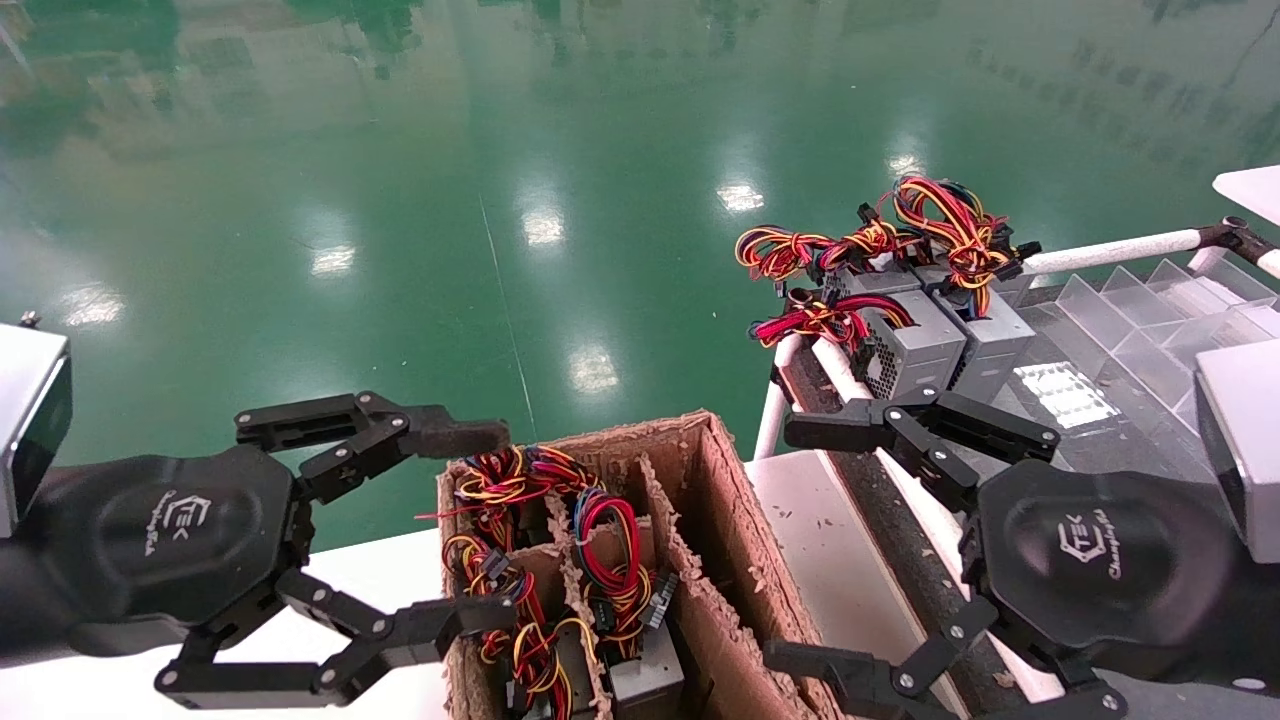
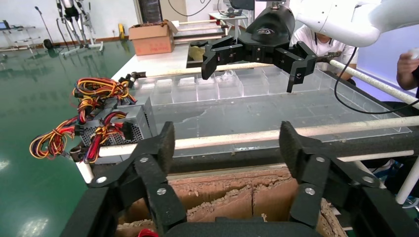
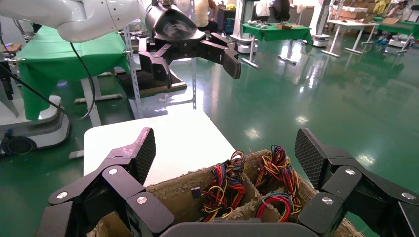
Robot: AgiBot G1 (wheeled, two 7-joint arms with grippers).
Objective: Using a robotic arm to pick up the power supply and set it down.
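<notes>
Left tool [image 1: 480, 525]: black jointed linkage fingers spread wide apart, holding nothing. It hangs over the left wall of the carton, with an oval black palm bearing a white logo.
Right tool [image 1: 805, 545]: the same black build, fingers also spread wide and empty. It hangs between the carton and the tray, and its upper finger reaches just in front of the grey boxes.
Power supplies [image 1: 925, 335]: at least three small grey metal boxes, rectangular, with a perforated mesh face on the side towards the robot. They sit touching side by side at the far left corner of the tray. Their long axes run from near right to far left. The wire ends point away, towards the green floor.
Wires [image 1: 940, 225]: loose looped bundles of red, yellow, black and blue with black plugs, spilling over the tray's far left edge.
Tray [image 1: 1120, 430]: clear, glossy plastic, with upright clear dividers along its right side and white round rails as its frame.
Carton [image 1: 725, 490]: brown cardboard with frayed, crumbly edges, split by dividers. It stands on the white tabletop [image 1: 380, 580] at its right edge. More wire bundles and grey boxes fill its left compartments.
Floor [image 1: 500, 150]: shiny green, mirroring ceiling lights.
</notes>
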